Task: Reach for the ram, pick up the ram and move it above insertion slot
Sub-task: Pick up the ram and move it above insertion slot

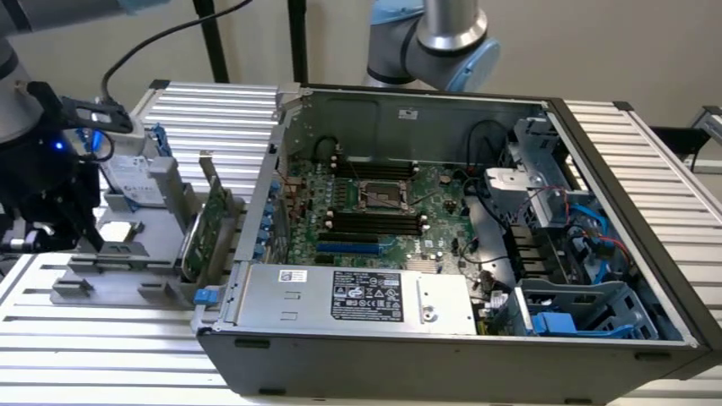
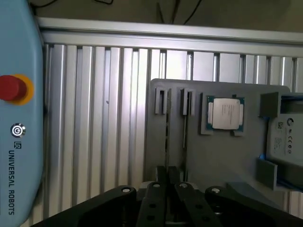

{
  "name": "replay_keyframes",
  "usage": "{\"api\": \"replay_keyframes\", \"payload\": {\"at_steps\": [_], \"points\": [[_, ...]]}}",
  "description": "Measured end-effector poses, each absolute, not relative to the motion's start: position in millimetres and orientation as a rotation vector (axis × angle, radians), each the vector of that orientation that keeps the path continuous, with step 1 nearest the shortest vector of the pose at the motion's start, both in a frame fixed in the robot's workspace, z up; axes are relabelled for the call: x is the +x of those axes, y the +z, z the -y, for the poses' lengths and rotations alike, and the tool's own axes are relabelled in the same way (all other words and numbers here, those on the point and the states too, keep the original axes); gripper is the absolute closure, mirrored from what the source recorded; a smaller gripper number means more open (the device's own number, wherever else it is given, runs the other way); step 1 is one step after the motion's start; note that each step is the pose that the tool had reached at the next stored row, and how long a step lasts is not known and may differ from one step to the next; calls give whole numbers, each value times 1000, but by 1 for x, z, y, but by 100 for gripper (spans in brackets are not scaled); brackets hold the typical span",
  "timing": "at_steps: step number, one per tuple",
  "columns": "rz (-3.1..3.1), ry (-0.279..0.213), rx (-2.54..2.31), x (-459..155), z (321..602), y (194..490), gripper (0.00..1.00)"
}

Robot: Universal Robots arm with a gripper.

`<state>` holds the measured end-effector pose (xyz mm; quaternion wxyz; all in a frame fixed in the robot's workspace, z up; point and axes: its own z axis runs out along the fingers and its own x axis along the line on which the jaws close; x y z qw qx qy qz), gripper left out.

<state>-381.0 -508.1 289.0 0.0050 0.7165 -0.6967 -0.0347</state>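
In the wrist view the ram [image 2: 167, 135] is a thin dark strip seen edge-on, lifted out of its slot in the grey holder plate [image 2: 222, 156]. A second thin strip [image 2: 184, 130] stands in the neighbouring slot. My black gripper [image 2: 168, 176] hangs above the plate, gripping the ram. It is shut, with the ram between its fingers. In the exterior view the gripper [image 1: 40, 241] is over the holder [image 1: 118, 254], to the exterior view's left of the open computer case. The motherboard's black insertion slots [image 1: 373, 224] lie inside the case.
On the holder lie a processor chip [image 2: 226, 113] and a silver hard drive with blue clips [image 1: 135, 178]. A taller green expansion card [image 1: 209, 228] stands between holder and case [image 1: 451, 338]. A second arm's blue-grey joint [image 1: 451, 42] hangs behind the case. Ribbed aluminium table [image 2: 94, 118] surrounds everything.
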Motion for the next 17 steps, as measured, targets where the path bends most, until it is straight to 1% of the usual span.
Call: {"api": "replay_keyframes", "payload": {"at_steps": [17], "points": [[2181, -120, 2247, -310, 508, 366, 86]]}}
